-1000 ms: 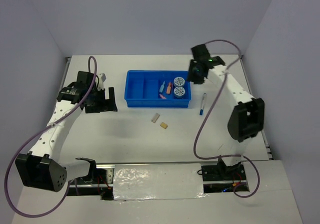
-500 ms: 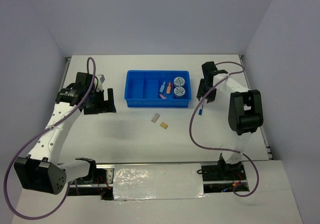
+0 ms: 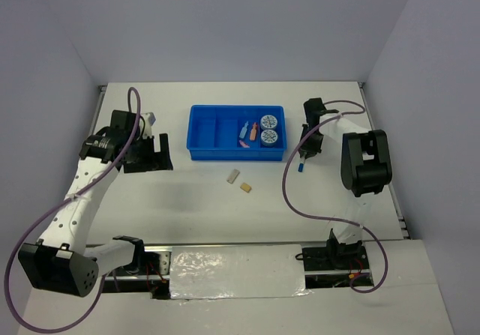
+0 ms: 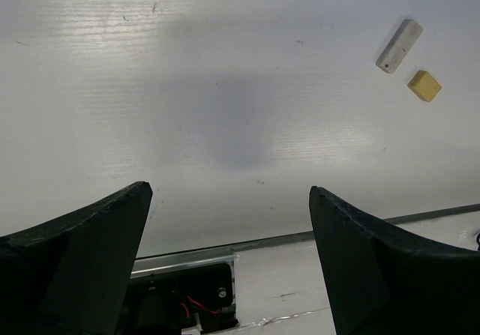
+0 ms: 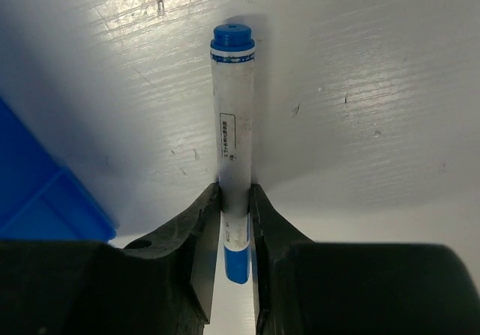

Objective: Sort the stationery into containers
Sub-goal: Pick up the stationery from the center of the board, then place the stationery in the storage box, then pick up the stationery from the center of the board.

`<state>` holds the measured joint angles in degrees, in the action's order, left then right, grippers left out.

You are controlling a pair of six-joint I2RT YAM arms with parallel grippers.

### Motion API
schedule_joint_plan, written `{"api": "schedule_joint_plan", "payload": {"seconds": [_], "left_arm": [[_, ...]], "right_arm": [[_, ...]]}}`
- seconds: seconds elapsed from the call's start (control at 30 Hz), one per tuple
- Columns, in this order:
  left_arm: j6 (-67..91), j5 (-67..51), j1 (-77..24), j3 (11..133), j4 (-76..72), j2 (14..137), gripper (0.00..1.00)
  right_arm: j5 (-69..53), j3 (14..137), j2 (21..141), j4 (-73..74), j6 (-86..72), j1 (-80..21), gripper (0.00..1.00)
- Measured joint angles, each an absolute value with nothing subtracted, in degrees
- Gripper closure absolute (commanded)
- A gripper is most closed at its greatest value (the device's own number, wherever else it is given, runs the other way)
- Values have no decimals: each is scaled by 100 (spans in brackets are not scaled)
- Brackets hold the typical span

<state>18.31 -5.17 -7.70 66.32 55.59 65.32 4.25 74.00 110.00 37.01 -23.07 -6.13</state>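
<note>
Cannot read any text in these views. Can see only one bit of print: a thin dark box with tiny characters, running lengthwise down the white barrel of the pen (image 5: 234, 155), too small and blurred to make out. Blue-white pattern on the tape rolls (image 3: 269, 122), too small to tell whether lettering.

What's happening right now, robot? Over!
Right gripper shut on pen. Left gripper open, empty. Grey eraser, tan eraser loose on table. Nothing between pen and tray.
</note>
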Motion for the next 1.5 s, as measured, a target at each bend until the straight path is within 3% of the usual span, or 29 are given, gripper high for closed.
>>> {"api": "schedule_joint_plan", "payload": {"seconds": [0.27,0.4,0.6,0.93,1.07,1.17,1.37,1.5], "left_arm": [[1826,-519,-770,6630,5581,6473,1],[1857,-523,-770,6624,5559,6462,1],[2224,-655,-770,6624,5411,6464,1],[2423,-790,-770,7043,5367,6578,1],[2423,-880,-770,7048,5356,6578,1],[2418,-947,-770,7017,5330,6573,1],[2429,-1050,-808,6877,5260,6584,1],[2757,-539,-1857,6906,5120,6877,1]], "right_arm": [[351,7358,10315,3745,-2471,-644,81],[-64,8648,9876,4084,-2294,-1059,80],[-460,11120,10829,4075,-2314,-2134,78],[-834,11913,12680,4226,-2882,-2978,74],[-821,11935,12892,4300,-3028,-3028,61],[-816,12020,12929,4342,-3094,-3037,39],[-867,12322,12936,4362,-3129,-3039,33],[-762,12385,12682,4475,-3026,-3006,33]]}}
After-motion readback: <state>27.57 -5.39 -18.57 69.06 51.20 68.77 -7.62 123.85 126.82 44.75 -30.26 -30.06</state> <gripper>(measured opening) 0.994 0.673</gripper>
